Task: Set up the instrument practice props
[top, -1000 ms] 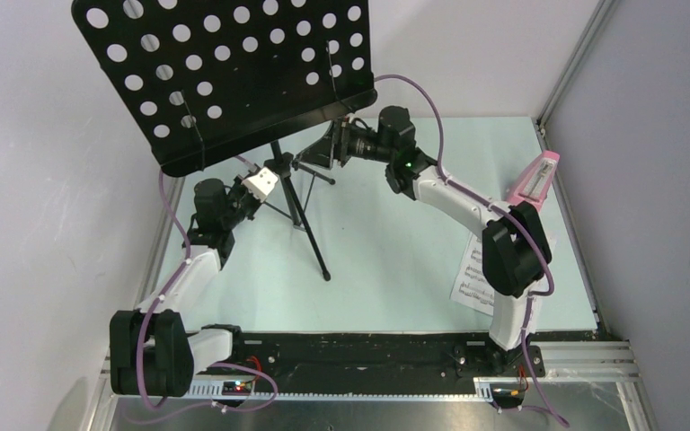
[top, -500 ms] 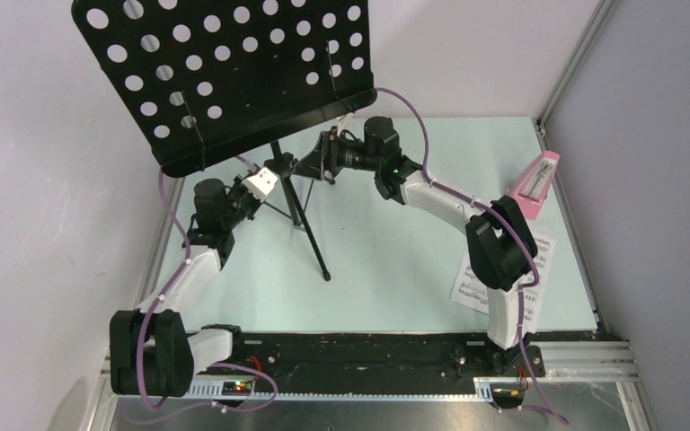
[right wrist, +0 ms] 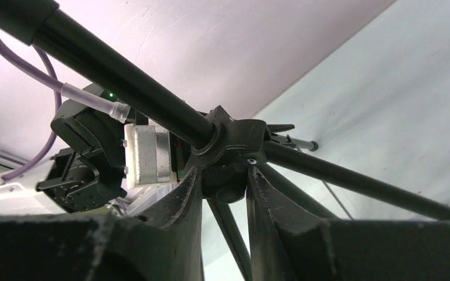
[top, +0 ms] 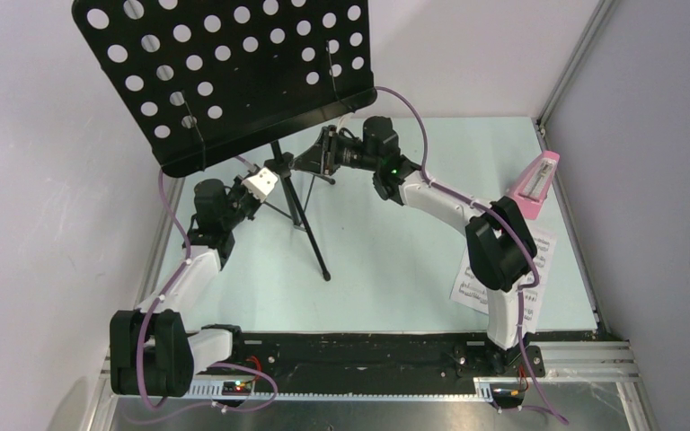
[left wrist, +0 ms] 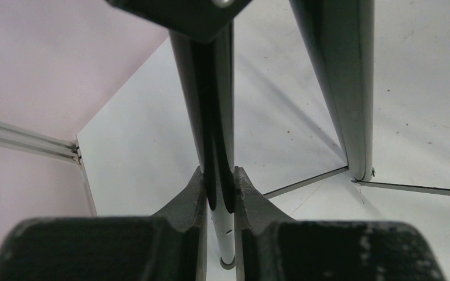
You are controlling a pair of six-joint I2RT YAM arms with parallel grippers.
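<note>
The stand (top: pixel 234 72) stood upright on the desk (top: pixel 386 260), between the hands. The left hand (left wrist: pixel 218 178) pinched a leg (left wrist: pixel 211 88). The right hand (right wrist: pixel 225 178) was clamped on the hub (right wrist: pixel 231 140).

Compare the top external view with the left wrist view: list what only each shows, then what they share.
Only the top external view: the hole-punched desk, the pink metronome, the sheet-music pages, and the right gripper at the hub under the desk. Only the left wrist view: the left gripper closed on a thin black strut. Both: the music stand with its tripod legs, and the pale table.
</note>
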